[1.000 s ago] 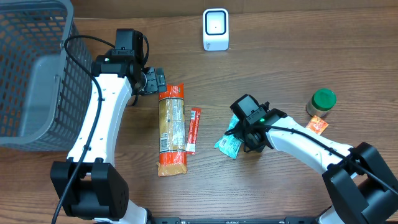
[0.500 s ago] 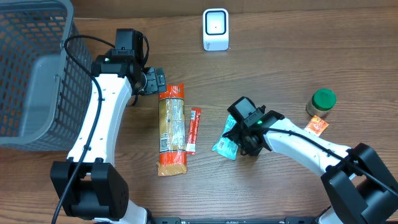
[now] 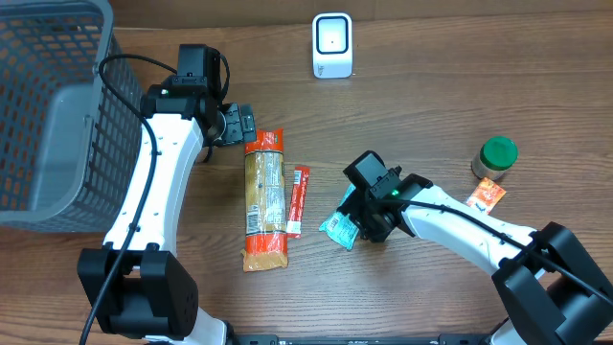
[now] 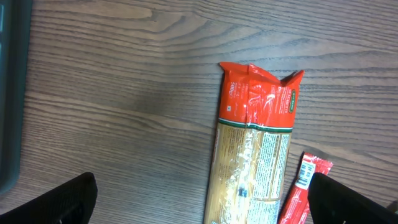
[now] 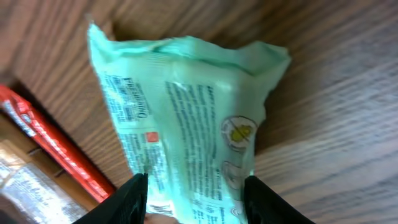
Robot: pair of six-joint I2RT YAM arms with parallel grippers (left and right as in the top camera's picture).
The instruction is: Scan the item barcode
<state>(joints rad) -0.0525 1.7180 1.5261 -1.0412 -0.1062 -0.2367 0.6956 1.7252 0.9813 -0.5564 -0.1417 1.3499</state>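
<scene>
A light green printed packet (image 3: 338, 228) (image 5: 186, 118) lies tilted on the wooden table. My right gripper (image 3: 356, 220) (image 5: 196, 199) is shut on its near end, a black finger pressing each side. No barcode shows on its face from here. The white scanner (image 3: 332, 45) stands at the back middle, far from the packet. My left gripper (image 3: 239, 125) (image 4: 208, 202) hangs open over the top end of a long pasta packet (image 3: 265, 196) (image 4: 255, 155), holding nothing.
A red stick sachet (image 3: 299, 199) (image 4: 305, 193) (image 5: 50, 143) lies between the pasta and the green packet. A grey mesh basket (image 3: 48, 115) fills the far left. A green-lidded jar (image 3: 496, 158) and an orange sachet (image 3: 487, 195) sit at the right.
My right gripper has slid left and slightly nearer, taking the green packet with it toward the red stick sachet. The left arm has not moved.
</scene>
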